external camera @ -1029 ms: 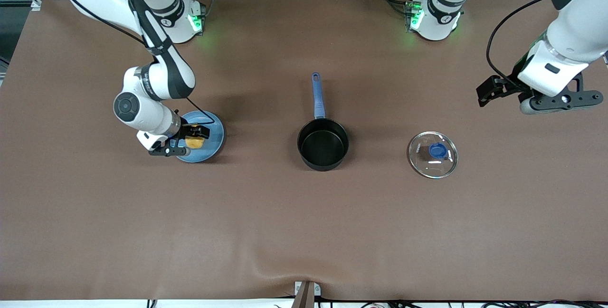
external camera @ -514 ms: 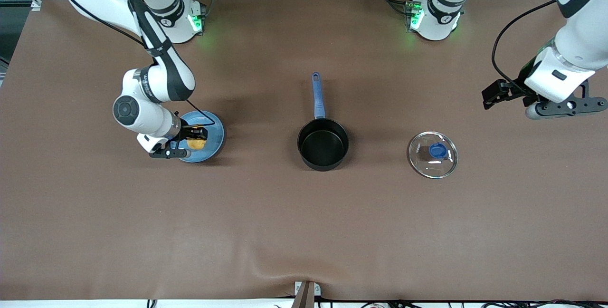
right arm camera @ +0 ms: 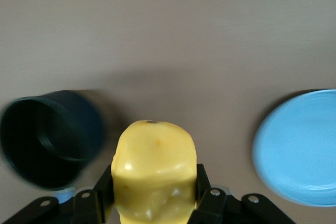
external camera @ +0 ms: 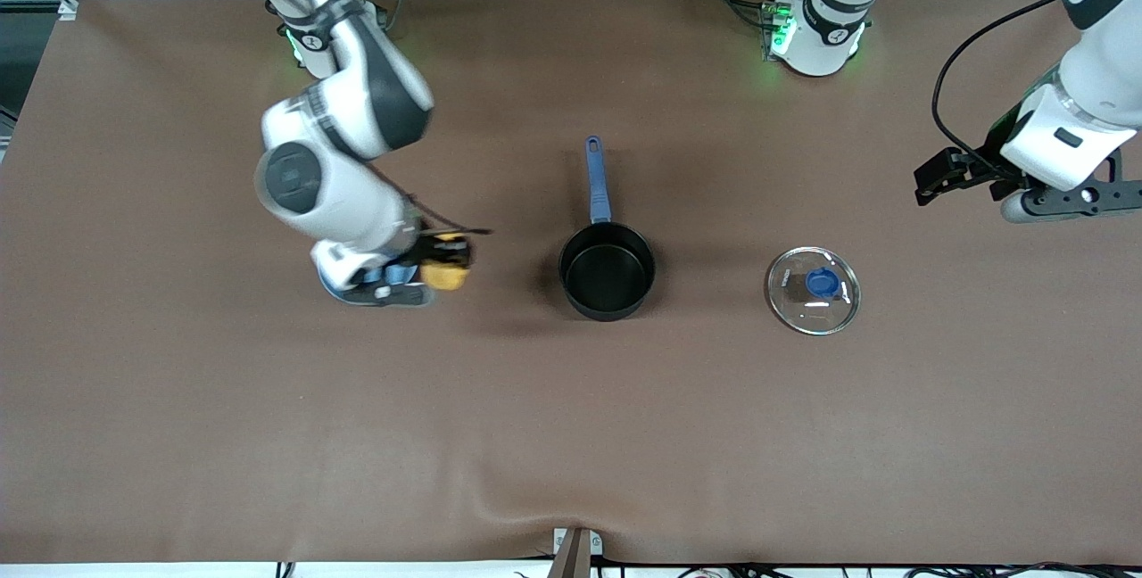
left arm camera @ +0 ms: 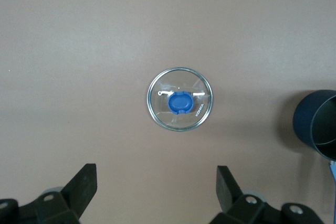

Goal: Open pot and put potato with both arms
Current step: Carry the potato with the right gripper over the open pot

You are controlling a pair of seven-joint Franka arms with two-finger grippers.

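While the right gripper hangs over the table between the plate and the pot, it is clamped on the potato, with a finger pressed to each flank. That grip looks chosen so that the potato can be carried across and dropped straight in. The potato is at about nine o'clock from the pot in the front view, clear of the plate and not yet above the rim. In the right wrist view its long axis seems to run along the fingers, with one blunt end down toward the table, though that is hard to confirm.

At the middle of the table the pot stands upright, open and empty. Its handle points to twelve o'clock, toward the robots' bases, so the pot's long axis runs from nearer to farther from the front camera. That leaves the mouth free on the side the potato comes from.

At three o'clock from the pot the lid lies flat on the table, knob up and well apart from the pot, probably parked out of the way.

At about one o'clock from the lid the left gripper waits over the left arm's end of the table, fingers spread wide and holding nothing.
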